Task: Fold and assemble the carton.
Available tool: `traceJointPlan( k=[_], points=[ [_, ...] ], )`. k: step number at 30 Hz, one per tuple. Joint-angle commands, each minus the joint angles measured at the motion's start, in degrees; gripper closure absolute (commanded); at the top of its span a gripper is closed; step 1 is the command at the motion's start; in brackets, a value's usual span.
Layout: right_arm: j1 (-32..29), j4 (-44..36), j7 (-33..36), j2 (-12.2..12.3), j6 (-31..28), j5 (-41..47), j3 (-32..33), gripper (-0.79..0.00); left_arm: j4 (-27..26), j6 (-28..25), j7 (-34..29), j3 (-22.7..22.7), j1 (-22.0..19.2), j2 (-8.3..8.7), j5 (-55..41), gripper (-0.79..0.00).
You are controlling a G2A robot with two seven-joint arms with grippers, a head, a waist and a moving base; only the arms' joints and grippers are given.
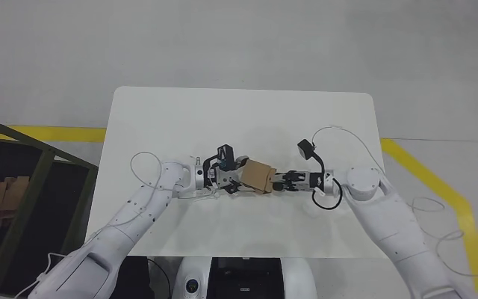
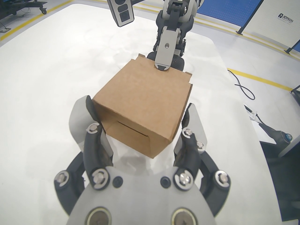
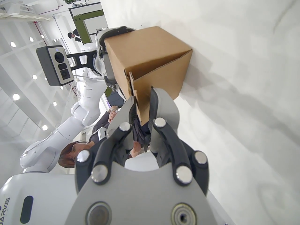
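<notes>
Two grippers are holding one brown carton between them above the white table.

The carton (image 1: 258,176) is held in the air above the middle of the table (image 1: 187,119), a little toward the robot's edge, and the two arms are meeting it from opposite ends. The left gripper (image 2: 139,105) is spreading its jaws as wide as the carton and is taking its open end between them, with the fingers (image 2: 90,108) touching the two outer walls, one on each side. The right gripper (image 3: 143,97) is having its jaws almost fully closed and is pinching a thin cardboard flap at the other end of the carton. This flap is standing out from the carton's end, which is not lying flat. No part of the carton is resting on the table surface.
</notes>
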Motion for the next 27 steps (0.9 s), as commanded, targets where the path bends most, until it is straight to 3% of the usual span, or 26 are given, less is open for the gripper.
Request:
traceJointPlan(
  k=[1, 14, 18, 23, 27],
  points=[
    [0.1, -0.1, -0.2, -0.1, 0.1, 0.0, -0.3, -0.08, 0.1, -0.1, 0.0, 0.0, -0.1, -0.02, -0.1, -0.65],
    [2.0, 0.3, -1.9, -0.8, 0.7, -1.7, -2.4, -0.065, 0.2, -0.3, 0.0, 0.2, -0.2, -0.14, -0.2, -0.643],
    [2.2, 0.4, -2.6, -0.9, 1.2, -2.3, -2.6, -0.102, 0.2, -0.2, 0.1, 0.2, -0.2, -0.16, -0.2, -0.643],
    [1.9, 0.0, -2.5, -0.9, 0.9, -2.1, -2.3, -0.228, 0.2, -0.2, 0.2, 0.2, -0.1, -0.15, -0.2, -0.643],
    [1.0, -1.3, -2.5, -0.5, 1.0, -2.8, -1.2, -0.237, 0.4, -0.3, 0.2, 0.0, -0.1, -0.1, -0.2, -0.643]
  ],
)
